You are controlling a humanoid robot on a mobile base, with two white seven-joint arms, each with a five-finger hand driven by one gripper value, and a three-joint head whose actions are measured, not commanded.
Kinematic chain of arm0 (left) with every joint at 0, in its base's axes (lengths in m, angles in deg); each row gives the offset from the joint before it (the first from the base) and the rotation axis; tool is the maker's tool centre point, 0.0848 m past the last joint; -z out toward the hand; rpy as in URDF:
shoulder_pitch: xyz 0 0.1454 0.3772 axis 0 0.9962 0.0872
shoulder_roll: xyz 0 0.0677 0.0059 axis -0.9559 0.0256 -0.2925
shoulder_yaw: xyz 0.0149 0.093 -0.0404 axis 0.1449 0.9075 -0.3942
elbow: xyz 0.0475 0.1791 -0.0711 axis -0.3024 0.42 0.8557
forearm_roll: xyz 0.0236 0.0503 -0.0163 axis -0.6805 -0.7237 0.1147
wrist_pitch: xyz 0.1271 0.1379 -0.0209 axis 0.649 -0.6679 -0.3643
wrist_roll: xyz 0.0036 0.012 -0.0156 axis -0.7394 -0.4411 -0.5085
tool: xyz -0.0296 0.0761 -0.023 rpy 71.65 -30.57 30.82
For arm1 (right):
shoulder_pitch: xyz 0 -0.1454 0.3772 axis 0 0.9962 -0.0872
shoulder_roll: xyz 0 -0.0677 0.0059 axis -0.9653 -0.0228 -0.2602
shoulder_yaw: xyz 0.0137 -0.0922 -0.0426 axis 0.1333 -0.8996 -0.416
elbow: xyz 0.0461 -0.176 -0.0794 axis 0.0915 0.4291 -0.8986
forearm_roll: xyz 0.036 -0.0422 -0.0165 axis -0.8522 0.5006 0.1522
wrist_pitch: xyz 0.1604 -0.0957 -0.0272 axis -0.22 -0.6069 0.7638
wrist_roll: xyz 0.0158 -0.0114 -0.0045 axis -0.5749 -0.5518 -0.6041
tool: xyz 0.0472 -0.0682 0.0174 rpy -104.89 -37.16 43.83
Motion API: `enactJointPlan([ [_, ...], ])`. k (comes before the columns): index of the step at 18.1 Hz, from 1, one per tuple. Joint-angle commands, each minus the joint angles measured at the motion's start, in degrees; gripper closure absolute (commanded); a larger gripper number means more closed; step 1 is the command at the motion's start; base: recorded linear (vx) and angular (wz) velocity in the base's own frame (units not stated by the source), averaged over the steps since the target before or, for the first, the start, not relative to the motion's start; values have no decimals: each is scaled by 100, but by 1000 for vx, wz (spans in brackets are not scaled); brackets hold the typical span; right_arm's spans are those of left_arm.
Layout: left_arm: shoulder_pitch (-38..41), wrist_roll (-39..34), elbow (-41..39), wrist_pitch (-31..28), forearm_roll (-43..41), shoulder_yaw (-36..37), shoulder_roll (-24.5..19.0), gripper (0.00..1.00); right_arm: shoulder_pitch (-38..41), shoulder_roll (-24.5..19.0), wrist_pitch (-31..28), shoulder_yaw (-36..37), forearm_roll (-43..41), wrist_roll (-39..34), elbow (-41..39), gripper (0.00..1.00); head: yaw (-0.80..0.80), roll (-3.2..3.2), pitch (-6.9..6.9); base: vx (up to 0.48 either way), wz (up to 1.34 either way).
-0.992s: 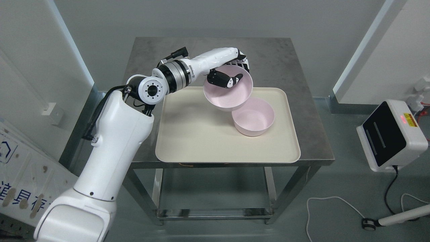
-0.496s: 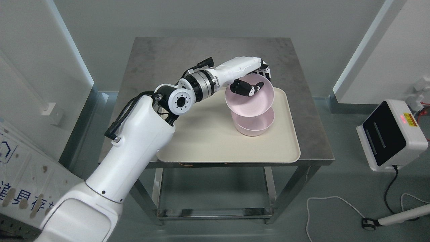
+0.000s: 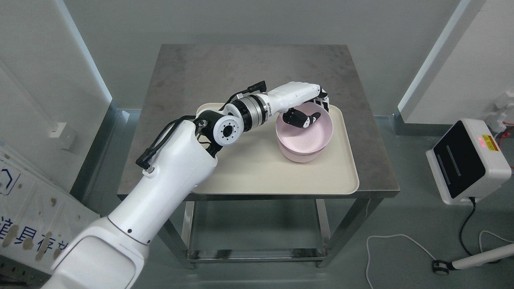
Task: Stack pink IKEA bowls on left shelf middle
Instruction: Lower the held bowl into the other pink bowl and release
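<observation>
Two pink bowls sit on a cream tray [image 3: 257, 176] on a grey metal table [image 3: 192, 72]. My left hand [image 3: 311, 108] is opening on the far rim of the upper pink bowl [image 3: 307, 134], thumb inside and fingers [image 3: 324, 100] outside. The upper bowl rests slightly tilted in the lower pink bowl [image 3: 299, 155], whose side shows beneath it. My right arm is out of view.
The tray's left and front parts are bare. A white device [image 3: 468, 160] with a black screen stands on the floor at the right, with a cable [image 3: 466, 233]. White wall panels flank the table on both sides.
My left hand has carried the held bowl to the right and down, from above the tray's middle into the bowl standing on the tray. The lower bowl has not moved.
</observation>
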Motion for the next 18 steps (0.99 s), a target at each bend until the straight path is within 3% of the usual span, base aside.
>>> enactJointPlan([
  [1, -5, -183, 156, 7, -66, 81, -78, 50, 0, 100, -3, 61, 44, 2, 0, 0, 0, 0, 0, 0, 0],
  [4, -5, -464, 77, 60, -5, -576, -78, 39, 0, 100, -3, 62, 44, 2, 0, 0, 0, 0, 0, 0, 0],
  [6, 56, -831, -133, 130, 222, -1392, -78, 29, 0, 100, -3, 53, 44, 2, 0, 0, 0, 0, 0, 0, 0],
  [8, 528, -844, -842, 200, 1711, -2185, -78, 27, 0, 100, -3, 61, 44, 2, 0, 0, 0, 0, 0, 0, 0],
  [11, 1643, 777, -2108, 340, 2149, -2319, -78, 24, 0, 100, -3, 53, 44, -7, 0, 0, 0, 0, 0, 0, 0],
  [12, 1934, 1157, -2225, 654, 2140, -2224, -78, 24, 0, 100, -3, 61, 44, 2, 0, 0, 0, 0, 0, 0, 0],
  [14, 2183, 1346, -2252, 1375, 2026, -1881, -78, 24, 0, 100, -3, 53, 44, 2, 0, 0, 0, 0, 0, 4, 16],
  [18, 2122, 1372, -2244, 1510, 808, -1608, -78, 25, 0, 100, -3, 61, 44, 2, 0, 0, 0, 0, 0, 0, 0],
])
